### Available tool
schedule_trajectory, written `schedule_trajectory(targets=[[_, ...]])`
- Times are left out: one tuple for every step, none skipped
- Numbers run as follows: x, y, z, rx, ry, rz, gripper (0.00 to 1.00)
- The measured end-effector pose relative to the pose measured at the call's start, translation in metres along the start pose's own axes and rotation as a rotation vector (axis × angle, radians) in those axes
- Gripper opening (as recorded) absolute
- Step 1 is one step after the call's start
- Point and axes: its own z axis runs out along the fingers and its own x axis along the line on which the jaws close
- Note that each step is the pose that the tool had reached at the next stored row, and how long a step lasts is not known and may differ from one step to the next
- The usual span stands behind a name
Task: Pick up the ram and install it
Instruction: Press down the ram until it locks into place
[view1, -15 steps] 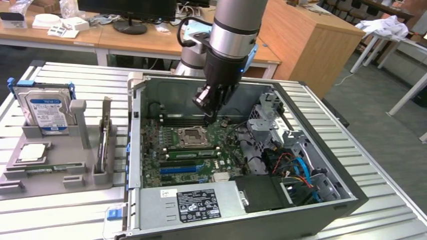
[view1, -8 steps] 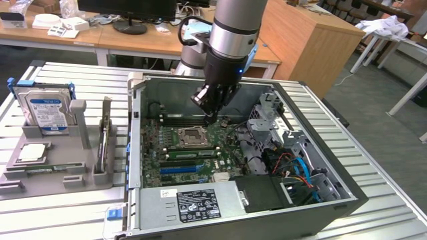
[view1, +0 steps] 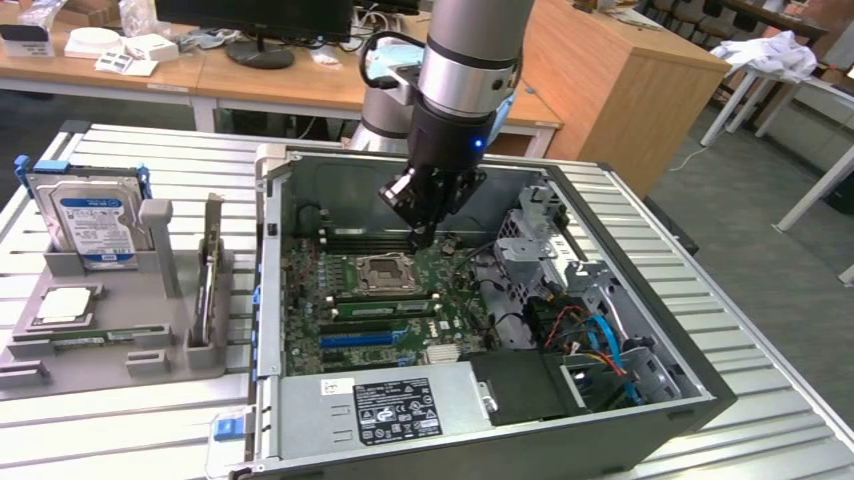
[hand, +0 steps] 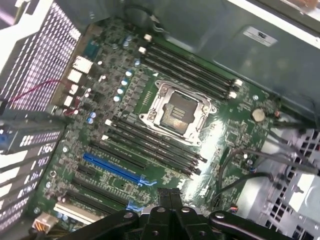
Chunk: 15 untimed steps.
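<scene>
The gripper (view1: 423, 238), fingers together and empty, is hanging over the motherboard (view1: 400, 300) by the socket (view1: 384, 272), while a ram (view1: 380, 308) is sitting slotted just beside that socket.

the open case (view1: 667, 400) lies on the surface (view1: 774, 440), with the board (view1: 387, 300) inside it. at the exterior view's left of the case stands a tray (view1: 94, 340) with a drive (view1: 91, 225) in it. the gripper (view1: 422, 238) hangs over the board, in front of the socket (view1: 387, 272).
</scene>
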Motion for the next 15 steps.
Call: schedule_trajectory(targets=[[0.0000, 0.0000, 0.0000, 0.0007, -0.0002, 0.015, 0.11], [0.0000, 0.0000, 0.0001, 0.0013, -0.0005, 0.029, 0.11], [0.0000, 0.0000, 0.0002, 0.0019, -0.0007, 0.043, 0.11], [0.0000, 0.0000, 0.0003, 0.0025, -0.0009, 0.058, 0.11], [0.0000, 0.0000, 0.0004, 0.0031, -0.0012, 0.073, 0.11], [0.0000, 0.0000, 0.0005, 0.0038, -0.0013, 0.087, 0.11], [0.0000, 0.0000, 0.0006, 0.0045, -0.0016, 0.103, 0.11], [0.0000, 0.0000, 0.0007, 0.0053, -0.0017, 0.119, 0.11], [0.0000, 0.0000, 0.0007, 0.0060, -0.0019, 0.134, 0.11], [0.0000, 0.0000, 0.0008, 0.0066, -0.0021, 0.149, 0.11], [0.0001, 0.0000, 0.0009, 0.0072, -0.0024, 0.163, 0.11], [0.0001, 0.0000, 0.0010, 0.0078, -0.0026, 0.177, 0.11], [0.0000, 0.0000, 0.0010, 0.0082, -0.0028, 0.191, 0.11], [0.0001, 0.0000, 0.0011, 0.0086, -0.0031, 0.205, 0.11], [0.0001, 0.0000, 0.0011, 0.0090, -0.0034, 0.219, 0.11]])
